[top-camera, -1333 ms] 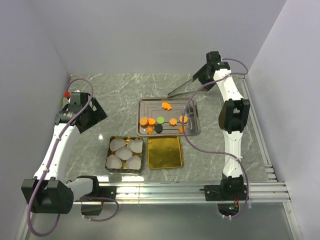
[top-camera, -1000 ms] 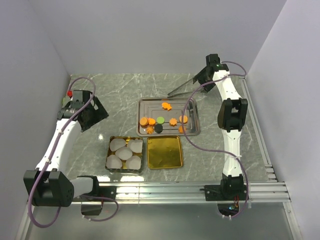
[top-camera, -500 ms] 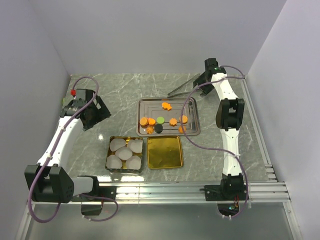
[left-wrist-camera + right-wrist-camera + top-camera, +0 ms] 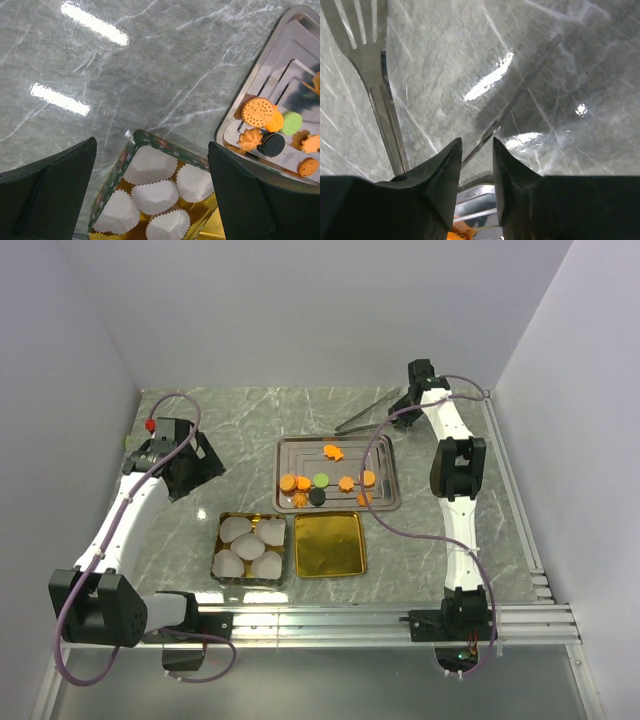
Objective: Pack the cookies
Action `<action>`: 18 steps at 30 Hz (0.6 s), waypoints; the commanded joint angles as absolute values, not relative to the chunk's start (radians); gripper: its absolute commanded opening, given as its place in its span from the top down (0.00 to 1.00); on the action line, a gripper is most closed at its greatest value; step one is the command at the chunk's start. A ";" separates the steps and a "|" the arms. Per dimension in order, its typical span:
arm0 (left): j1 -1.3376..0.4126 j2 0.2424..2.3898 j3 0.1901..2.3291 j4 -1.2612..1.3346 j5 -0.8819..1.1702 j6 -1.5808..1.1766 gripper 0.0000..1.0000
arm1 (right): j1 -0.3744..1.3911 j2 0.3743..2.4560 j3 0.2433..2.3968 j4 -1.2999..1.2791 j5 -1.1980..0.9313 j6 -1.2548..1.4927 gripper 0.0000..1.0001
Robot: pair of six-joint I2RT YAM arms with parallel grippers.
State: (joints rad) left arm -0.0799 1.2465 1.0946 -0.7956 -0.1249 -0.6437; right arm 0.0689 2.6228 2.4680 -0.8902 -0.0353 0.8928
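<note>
Grey marble table (image 4: 240,430): every cookie (image 4: 321,479) waits on the tray (image 4: 340,439), paper cups (image 4: 248,546) unfilled; left claw (image 4: 151,145) wide, right claw (image 4: 476,142) narrow, both empty.

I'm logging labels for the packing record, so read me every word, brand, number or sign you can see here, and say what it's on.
No text can be read in any view.
Tin: the green rim has a small pattern, too small to tell if it includes lettering.
Black cookie: raised relief, too blurred to read.
Round orange cookie: dotted texture only, no legible marking.
Steel tray: no marking visible.
</note>
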 commanded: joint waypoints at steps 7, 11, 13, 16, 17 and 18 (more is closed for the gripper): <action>-0.118 1.209 1.161 -0.821 -0.129 -0.667 0.00 | 0.063 2.634 2.467 -0.877 -0.048 0.864 0.81; -0.146 1.197 1.201 -0.844 -0.169 -0.672 0.01 | 0.058 2.588 2.425 -0.853 -0.060 0.841 0.92; -0.155 1.189 1.236 -0.854 -0.195 -0.670 0.01 | 0.048 2.553 2.396 -0.835 -0.078 0.839 0.98; -0.158 1.187 1.282 -0.859 -0.209 -0.654 0.01 | 0.040 2.505 2.367 -0.815 -0.101 0.825 1.00; -0.158 1.186 1.295 -0.861 -0.207 -0.646 0.01 | 0.038 2.493 2.361 -0.808 -0.106 0.821 1.00; -0.158 1.190 1.319 -0.862 -0.198 -0.640 0.01 | 0.038 2.478 2.343 -0.799 -0.110 0.815 1.00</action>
